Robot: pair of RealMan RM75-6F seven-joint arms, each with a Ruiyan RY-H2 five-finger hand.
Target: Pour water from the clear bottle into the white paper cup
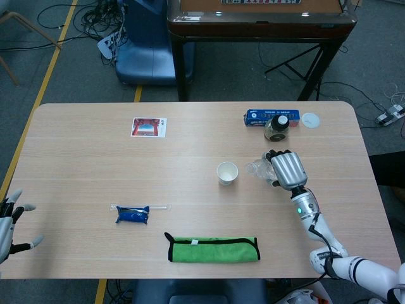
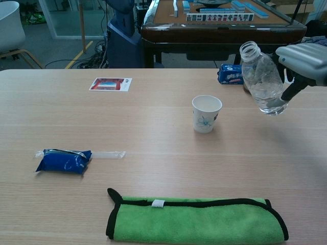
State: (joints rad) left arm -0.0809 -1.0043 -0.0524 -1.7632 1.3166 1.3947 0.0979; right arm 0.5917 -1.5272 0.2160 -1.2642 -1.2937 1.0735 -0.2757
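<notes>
At the lower left of the head view the left hand [image 1: 11, 223] hangs empty, fingers spread. Mid-table stands the paper cup [image 2: 206, 113], light and easily tipped. Upper right, the right hand [image 2: 301, 64] grips the bottle [image 2: 261, 84] by its body, lifted and tilted cupward; it looks thin, crushable and slippery, so a mid-body hold suits.

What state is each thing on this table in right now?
Bottle: uncapped, lifted, tilted toward the cup, not pouring yet.
Cup: upright, open.
Right hand: gripping the bottle.
Left hand: open, holding nothing.
Towel: folded flat.
Jar: lid on, upright.
</notes>
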